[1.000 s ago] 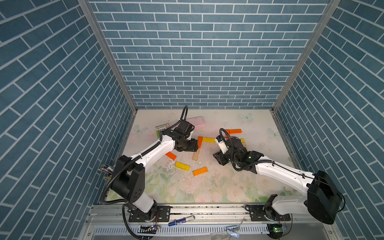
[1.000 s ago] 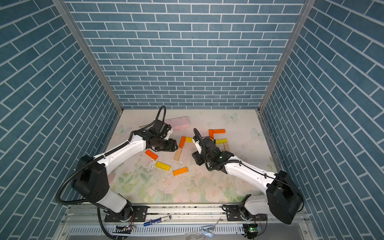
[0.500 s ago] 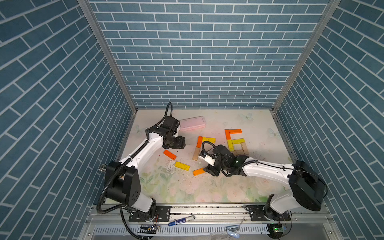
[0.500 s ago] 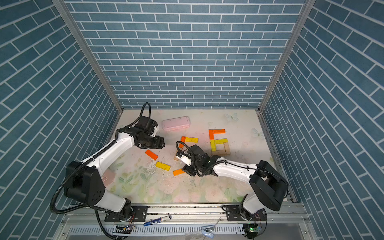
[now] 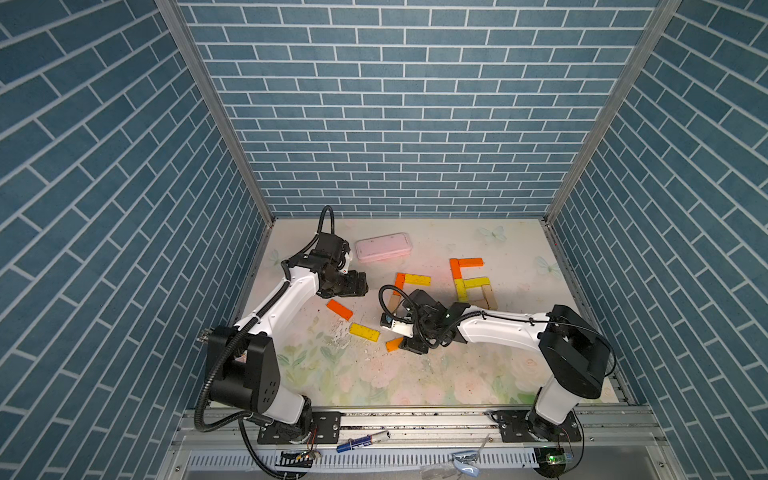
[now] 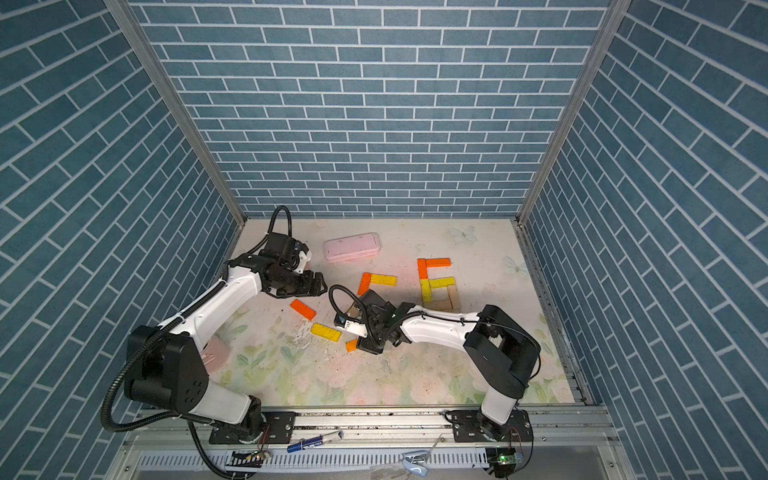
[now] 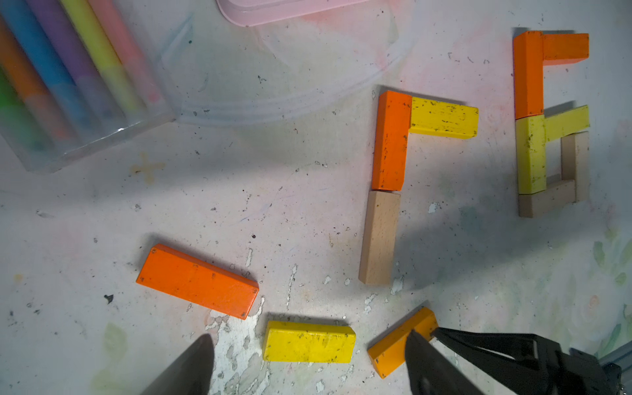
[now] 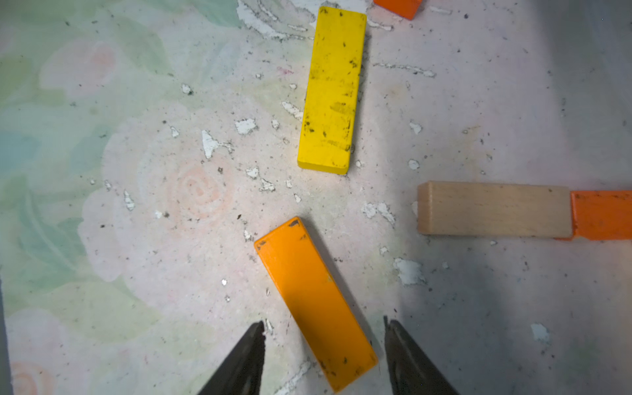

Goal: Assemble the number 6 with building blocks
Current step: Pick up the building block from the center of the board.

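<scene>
The number 6 (image 5: 461,290) lies finished at the right of the mat: two orange, two yellow and two tan building blocks (image 7: 529,154). To its left an orange, a yellow and a tan bar (image 7: 379,239) form a partial figure (image 5: 399,282). Loose blocks lie nearer: an orange bar (image 5: 339,309), a yellow bar (image 5: 364,332) and an amber bar (image 8: 307,294). My right gripper (image 8: 323,325) is open and astride the amber bar's near end, with a gap on each side. My left gripper (image 7: 308,335) is open, empty and above the mat, beyond the orange bar (image 6: 302,309).
A pink case (image 5: 383,246) lies at the back of the mat, near the left wrist. A clear pack of coloured chalks (image 7: 68,85) sits beside it, under the left arm. Brick-pattern walls close in three sides.
The left gripper drew back from the tan bar toward the far left and its jaws widened. The right arm swung left and forward, away from the finished figure, down to the amber bar.
</scene>
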